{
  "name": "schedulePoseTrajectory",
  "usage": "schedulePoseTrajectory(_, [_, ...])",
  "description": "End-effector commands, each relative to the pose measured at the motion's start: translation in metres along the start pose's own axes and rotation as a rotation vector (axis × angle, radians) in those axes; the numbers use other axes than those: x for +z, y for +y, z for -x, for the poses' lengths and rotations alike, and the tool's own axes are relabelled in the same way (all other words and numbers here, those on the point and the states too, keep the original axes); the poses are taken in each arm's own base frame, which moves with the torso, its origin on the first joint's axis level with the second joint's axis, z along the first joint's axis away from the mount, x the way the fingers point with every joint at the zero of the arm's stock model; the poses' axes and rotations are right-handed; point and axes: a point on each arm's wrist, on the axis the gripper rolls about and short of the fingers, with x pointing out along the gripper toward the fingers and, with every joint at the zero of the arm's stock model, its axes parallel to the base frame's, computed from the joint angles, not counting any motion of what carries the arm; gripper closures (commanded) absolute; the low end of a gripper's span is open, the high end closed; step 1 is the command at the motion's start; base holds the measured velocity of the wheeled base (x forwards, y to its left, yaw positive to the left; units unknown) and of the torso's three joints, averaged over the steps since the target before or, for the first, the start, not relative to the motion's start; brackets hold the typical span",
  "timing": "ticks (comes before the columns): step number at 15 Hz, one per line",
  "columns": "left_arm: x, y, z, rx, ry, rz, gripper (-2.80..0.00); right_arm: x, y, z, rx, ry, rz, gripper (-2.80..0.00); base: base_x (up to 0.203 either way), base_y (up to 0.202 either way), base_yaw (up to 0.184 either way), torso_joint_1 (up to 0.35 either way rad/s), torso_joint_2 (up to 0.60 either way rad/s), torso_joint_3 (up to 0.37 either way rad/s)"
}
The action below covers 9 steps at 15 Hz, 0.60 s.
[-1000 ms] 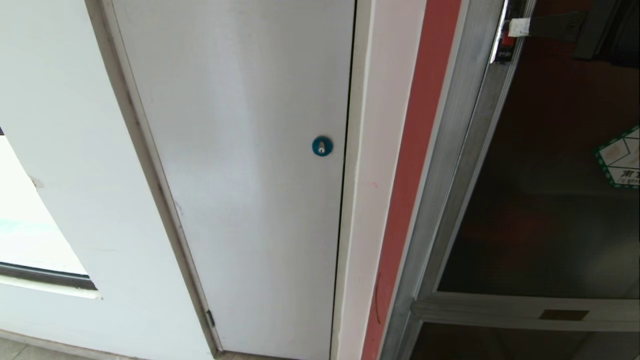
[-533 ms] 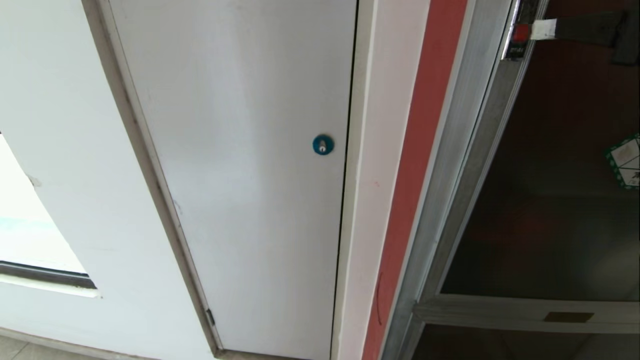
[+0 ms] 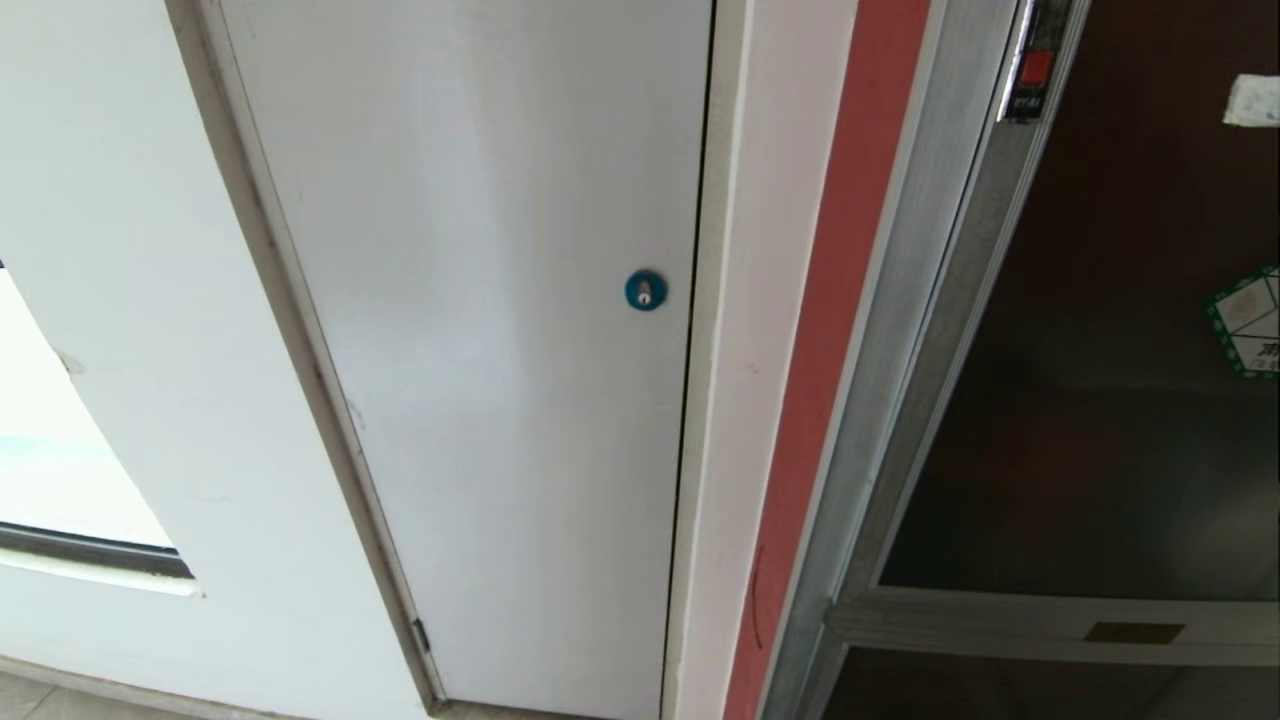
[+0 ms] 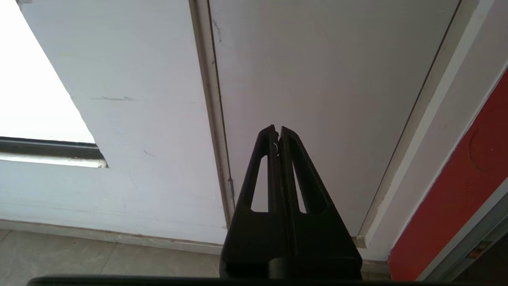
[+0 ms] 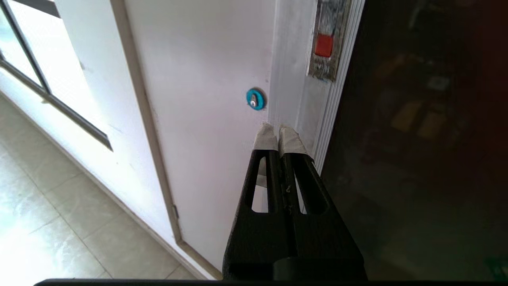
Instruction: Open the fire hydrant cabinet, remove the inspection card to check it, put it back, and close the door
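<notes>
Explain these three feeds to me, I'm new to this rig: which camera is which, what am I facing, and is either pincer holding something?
The wide picture comes from the robot's head, looking forward and down. It shows a plain white panel with a small blue round lock, and to its right the silver-framed fire hydrant cabinet. Its dark glass door appears shut and carries a small red latch and a green-bordered sticker.

The other two pictures come from cameras behind each arm's fingers. The left pincer is shut, empty, and points at the white panel low near the floor. The right pincer, with pale-taped tips, is also shut and empty; it sits in front of the cabinet frame, below the red latch. The inspection card is not visible in any picture.
</notes>
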Motion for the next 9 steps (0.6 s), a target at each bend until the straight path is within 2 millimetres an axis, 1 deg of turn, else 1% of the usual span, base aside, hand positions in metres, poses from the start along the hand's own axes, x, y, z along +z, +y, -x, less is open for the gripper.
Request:
schedulePoseTrajectory(1, [-0.002,0.000,0.000,-0.001,0.005,0.000,0.00,-0.002,0.010,0.030,-0.007,-0.042,0.014,0.00,0.000,0.000,0.000,0.000,0.00,0.000])
schedulePoseTrajectory(4, [-0.002,0.000,0.000,0.001,0.005,0.000,0.00,-0.017,0.020,0.065,-0.064,-0.069,0.020,0.00,0.000,0.000,0.000,0.000,0.00,0.000])
schedulePoseTrajectory(7, [-0.002,0.000,0.000,0.001,0.007,0.000,0.00,-0.028,0.032,0.110,-0.158,-0.137,0.034,0.00,0.000,0.000,0.000,0.000,0.00,0.000])
schedulePoseTrajectory(9, [-0.002,0.000,0.000,0.001,0.005,0.000,0.00,-0.040,0.039,0.136,-0.227,-0.121,0.029,0.00,0.000,0.000,0.000,0.000,0.00,0.000])
